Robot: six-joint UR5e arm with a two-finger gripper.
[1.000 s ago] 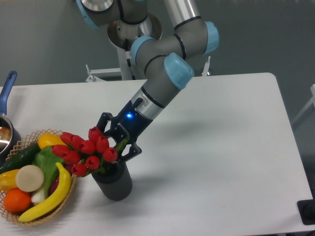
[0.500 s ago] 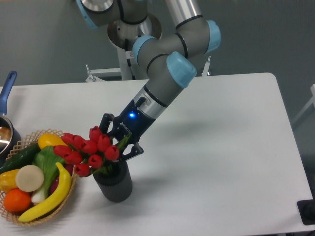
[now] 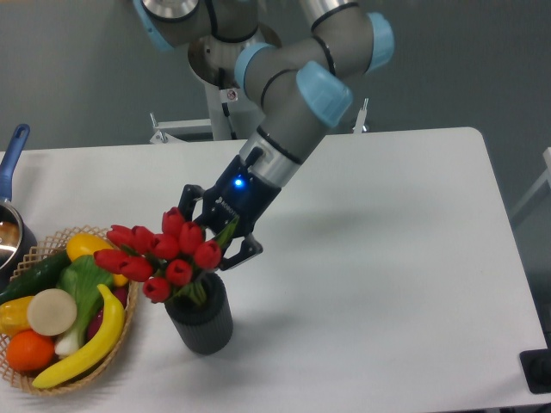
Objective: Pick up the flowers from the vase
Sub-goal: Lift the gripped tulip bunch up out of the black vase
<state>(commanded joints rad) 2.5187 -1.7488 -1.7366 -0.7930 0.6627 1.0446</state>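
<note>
The flowers [image 3: 164,252], a bunch of red tulips with green leaves, lean left out of the dark grey ribbed vase [image 3: 201,318], which stands upright on the white table. Their stems still reach into the vase mouth. My gripper [image 3: 217,237] comes in from the upper right and is shut on the bunch just behind the blooms, above the vase rim. The fingertips are partly hidden by the tulips.
A wicker basket [image 3: 34,255] of fruit and vegetables sits at the left, close to the vase, with a banana [image 3: 93,344] at its near side. A blue-handled pot [image 3: 10,163] is at the far left edge. The table's front edge is near.
The gripper and the tulip bunch have risen and shifted slightly right; the blooms now sit higher above the vase rim. The vase has not moved.
</note>
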